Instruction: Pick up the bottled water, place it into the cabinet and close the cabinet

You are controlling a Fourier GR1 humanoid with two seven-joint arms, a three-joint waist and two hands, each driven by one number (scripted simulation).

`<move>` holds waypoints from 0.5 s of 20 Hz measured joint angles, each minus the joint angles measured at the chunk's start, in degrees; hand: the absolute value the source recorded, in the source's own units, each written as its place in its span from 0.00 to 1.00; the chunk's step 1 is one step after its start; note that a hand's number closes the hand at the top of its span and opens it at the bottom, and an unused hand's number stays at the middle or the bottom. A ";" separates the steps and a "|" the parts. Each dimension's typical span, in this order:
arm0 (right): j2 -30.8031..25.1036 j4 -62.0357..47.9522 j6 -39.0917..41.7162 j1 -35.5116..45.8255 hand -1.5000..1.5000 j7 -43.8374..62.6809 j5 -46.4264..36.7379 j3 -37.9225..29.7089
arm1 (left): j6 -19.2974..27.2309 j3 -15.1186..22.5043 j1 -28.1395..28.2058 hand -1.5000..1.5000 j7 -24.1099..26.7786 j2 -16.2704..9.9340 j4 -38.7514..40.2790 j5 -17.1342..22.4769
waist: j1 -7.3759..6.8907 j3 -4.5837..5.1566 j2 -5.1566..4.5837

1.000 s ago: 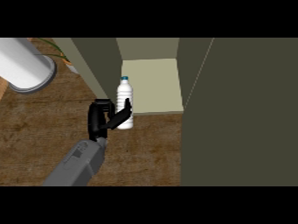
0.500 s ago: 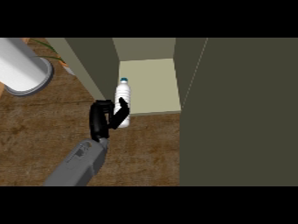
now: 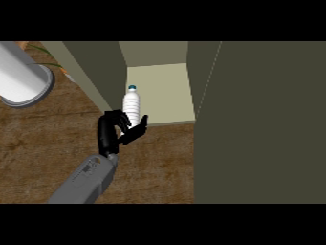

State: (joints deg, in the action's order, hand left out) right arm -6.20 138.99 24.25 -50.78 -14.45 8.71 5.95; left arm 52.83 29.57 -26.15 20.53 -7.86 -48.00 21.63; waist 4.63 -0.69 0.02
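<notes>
The bottled water (image 3: 131, 101), white with a blue cap, stands upright at the front left of the pale cabinet shelf (image 3: 167, 95). My left hand (image 3: 118, 130) is just below and in front of it. Its fingers sit to the left of the bottle's base and its thumb to the right, spread apart rather than wrapped round it. The hand hides the bottle's very bottom. The cabinet door (image 3: 271, 124) stands open as a broad dark panel on the right. My right hand does not show.
A thick white cylinder (image 3: 10, 72) juts in at the upper left, above the wooden counter (image 3: 38, 143). The cabinet's dark left wall (image 3: 98, 72) stands close beside the bottle. A bit of green plant (image 3: 52, 64) shows behind it.
The hand has slid down and back along the bottle and its fingers have loosened. The bottle has stayed almost where it was on the shelf.
</notes>
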 measured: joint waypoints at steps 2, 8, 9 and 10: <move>-0.21 -0.17 0.34 0.03 0.00 0.06 0.16 -0.08 | 0.95 0.63 0.03 0.00 -0.09 -0.44 -0.05 -0.49 | 0.35 0.06 -0.08; -0.74 -0.56 1.39 0.47 0.00 0.17 0.44 0.43 | 3.43 2.59 0.00 0.00 -1.30 -1.10 -0.31 -1.55 | 1.01 0.11 -0.33; -0.82 -0.76 1.52 0.58 0.00 0.17 0.46 0.44 | 3.25 3.01 -0.02 0.00 -1.45 -1.28 -0.46 -1.52 | 1.02 0.13 -0.39; -0.87 -0.81 1.68 0.63 0.00 0.10 0.53 0.43 | 3.13 3.45 0.06 0.00 -1.71 -1.52 -0.72 -1.48 | 1.18 0.14 -0.44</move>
State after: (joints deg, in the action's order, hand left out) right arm -7.08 138.18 25.92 -50.14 -14.35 9.25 6.38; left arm 55.96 33.01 -26.09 18.81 -9.39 -48.71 20.15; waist 5.81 -0.55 -0.42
